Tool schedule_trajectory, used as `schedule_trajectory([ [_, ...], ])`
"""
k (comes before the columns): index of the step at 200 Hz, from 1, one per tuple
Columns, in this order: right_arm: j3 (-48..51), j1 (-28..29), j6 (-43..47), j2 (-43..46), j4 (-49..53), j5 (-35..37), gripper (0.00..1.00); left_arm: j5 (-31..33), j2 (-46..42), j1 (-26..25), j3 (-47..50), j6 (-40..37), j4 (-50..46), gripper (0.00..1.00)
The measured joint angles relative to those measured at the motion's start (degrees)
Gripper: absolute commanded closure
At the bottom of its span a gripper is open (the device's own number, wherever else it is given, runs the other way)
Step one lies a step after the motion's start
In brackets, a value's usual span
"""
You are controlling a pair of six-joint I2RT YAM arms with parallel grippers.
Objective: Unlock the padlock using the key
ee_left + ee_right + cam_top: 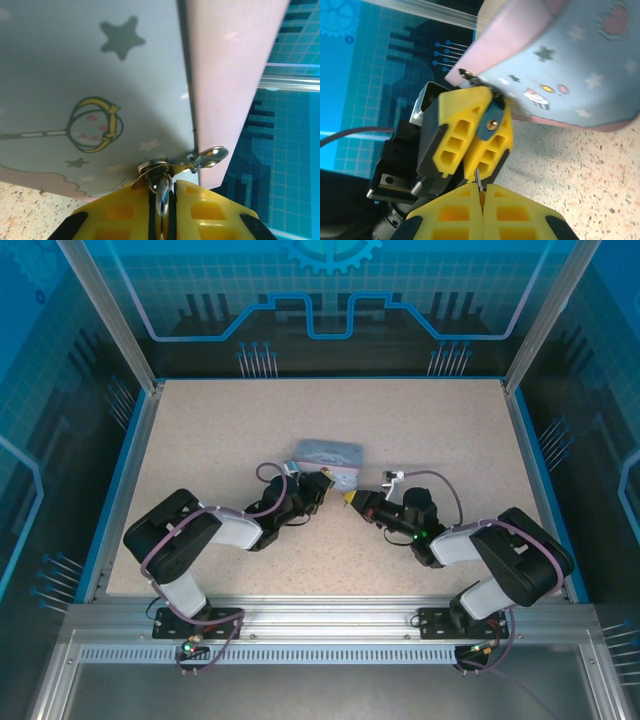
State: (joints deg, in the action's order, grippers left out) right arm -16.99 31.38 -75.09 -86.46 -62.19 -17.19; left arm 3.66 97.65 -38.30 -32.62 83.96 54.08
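A pale blue-grey tin box [328,452] printed with stars and cartoon figures, with a pink side wall, lies near the middle of the speckled beige tabletop [200,440]. Both arms reach in to its near edge from either side.

The left pincer [322,487] sits right against the near side of the tin box, at its middle, where a small silver metal clasp [210,157] sticks out from the pink wall. Its yellow fingers [455,130] are almost fully closed on the tiny dark padlock with a bluish-teal glint [488,123], pinching it between the pads. The padlock sits at the middle of the tin box's near side, its upper end up at the clasp.

The right pincer [481,190] hovers just off the near side of the tin box, on the side away from the left pincer, pointing at it tip to tip. Its yellow fingers [510,210] are pressed fully together on the thin dark key [477,179], a flat sliver that pokes out from between them and ends just beneath the padlock, close to the left pincer's fingers
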Motion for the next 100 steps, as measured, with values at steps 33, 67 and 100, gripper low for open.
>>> schedule_trajectory([
  [33,-0.1,0.5,-5.2,-0.6,0.1,1.7,1.0,0.0,0.0,0.0,0.0,0.2,1.2,1.0],
  [67,-1.3,0.6,-7.1,-1.6,-0.3,2.4,1.0,0.0,0.0,0.0,0.0,1.3,1.9,1.0],
  [100,-1.7,0.6,-7.5,-3.5,-0.7,2.8,1.0,0.0,0.0,0.0,0.0,1.7,1.9,1.0],
])
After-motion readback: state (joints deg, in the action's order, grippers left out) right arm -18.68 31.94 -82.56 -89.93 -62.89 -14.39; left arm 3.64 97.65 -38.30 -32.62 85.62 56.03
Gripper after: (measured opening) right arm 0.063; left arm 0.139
